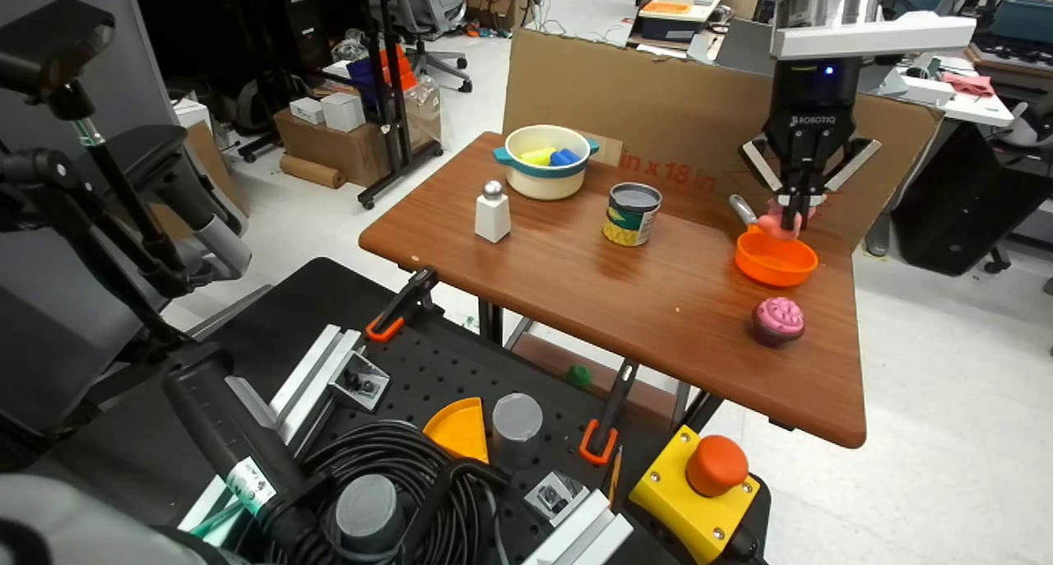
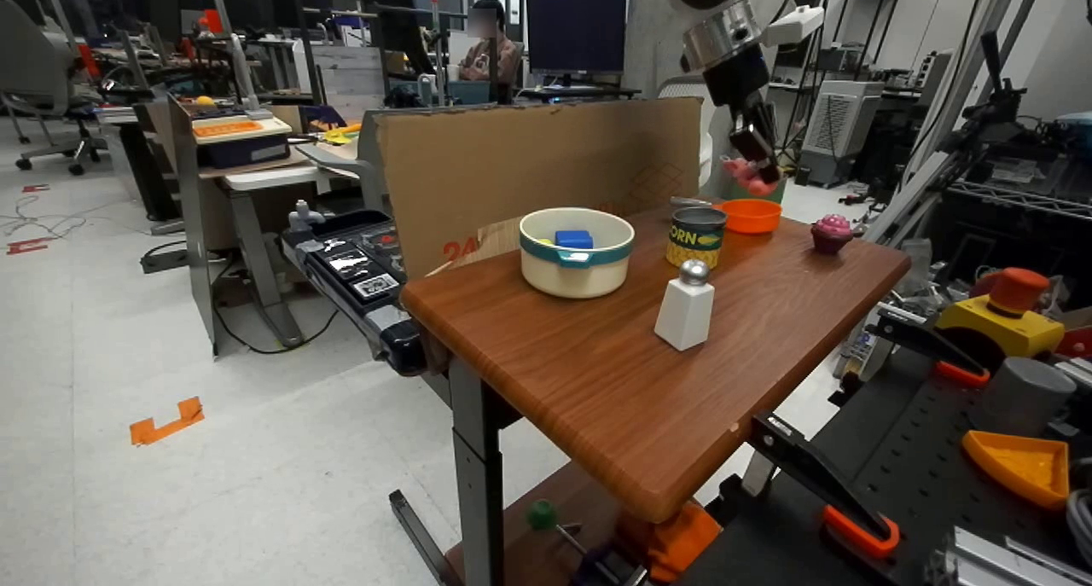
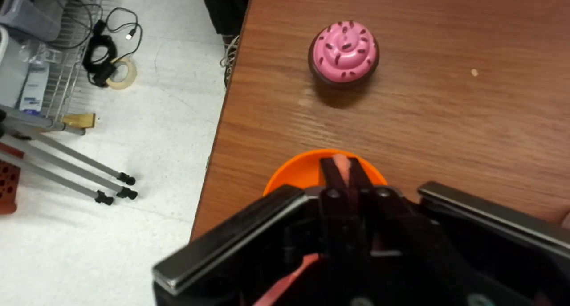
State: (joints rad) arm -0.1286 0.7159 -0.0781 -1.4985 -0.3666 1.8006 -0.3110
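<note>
- I see the pincer (image 1: 792, 218) pinching a knobbly pink thing (image 2: 745, 175) just above the orange pan (image 1: 773, 270).
- The hold looks narrow in the wrist view, so the thing could pivot or slip if gripped off its middle.
- Should it come loose off-centre, it might glance off the pan and bounce onto the counter (image 1: 568, 261), perhaps over its nearby edge.
- A low swing could bump the grey handle (image 1: 743, 210) and turn the pan, or knock the cupcake (image 1: 778, 320) sitting near it.
</note>
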